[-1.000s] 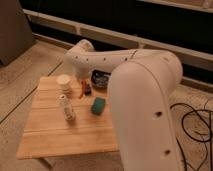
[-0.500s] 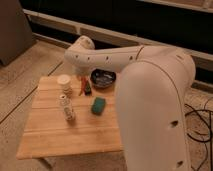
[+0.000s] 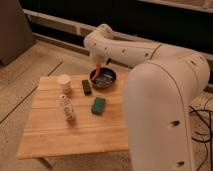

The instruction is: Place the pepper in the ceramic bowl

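Observation:
The pepper (image 3: 97, 70), a small red-orange chili, hangs upright from my gripper (image 3: 96, 65) just over the left rim of the ceramic bowl (image 3: 106, 81). The bowl is round, shallow and dark, and stands at the back of the wooden table (image 3: 50, 130). The gripper is shut on the pepper's upper end. It sits at the tip of my white arm (image 3: 125, 50), which reaches in from the right. The arm's bulk hides the table's right side.
A cream cylindrical cup (image 3: 64, 81) stands at the back left. A small dark block (image 3: 86, 87) lies left of the bowl. A teal-green sponge (image 3: 98, 105) lies mid-table and a small pale bottle (image 3: 66, 107) stands left of it. Cables (image 3: 202, 117) lie on the floor at the right.
The gripper has lifted the pepper from beside the dark block and carried it right and back, to the bowl's left rim. The other things have not moved.

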Controlling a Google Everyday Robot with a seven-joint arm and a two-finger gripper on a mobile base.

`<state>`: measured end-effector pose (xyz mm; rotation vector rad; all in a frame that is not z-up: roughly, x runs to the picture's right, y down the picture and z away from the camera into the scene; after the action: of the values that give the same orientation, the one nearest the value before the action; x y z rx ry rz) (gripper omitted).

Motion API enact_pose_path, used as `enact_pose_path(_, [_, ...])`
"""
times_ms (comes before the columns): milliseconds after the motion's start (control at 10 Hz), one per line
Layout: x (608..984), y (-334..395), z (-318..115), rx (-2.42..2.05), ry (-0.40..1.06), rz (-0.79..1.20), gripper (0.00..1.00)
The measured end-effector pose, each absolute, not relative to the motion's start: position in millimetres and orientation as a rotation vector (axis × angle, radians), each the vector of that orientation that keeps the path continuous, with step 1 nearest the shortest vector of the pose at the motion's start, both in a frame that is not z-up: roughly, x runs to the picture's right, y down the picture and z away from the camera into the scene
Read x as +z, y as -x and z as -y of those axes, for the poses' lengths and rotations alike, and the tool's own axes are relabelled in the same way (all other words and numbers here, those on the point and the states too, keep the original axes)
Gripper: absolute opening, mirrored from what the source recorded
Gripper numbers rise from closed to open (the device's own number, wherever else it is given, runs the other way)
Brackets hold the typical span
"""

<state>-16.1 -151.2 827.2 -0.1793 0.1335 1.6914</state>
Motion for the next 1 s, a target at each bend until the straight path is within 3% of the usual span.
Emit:
enact_pose_path(500, [830, 17, 154, 1.708, 0.182, -0.134, 0.00])
enact_pose_path(1000, [884, -43, 187, 1.855, 0.149, -0.193, 0.00])
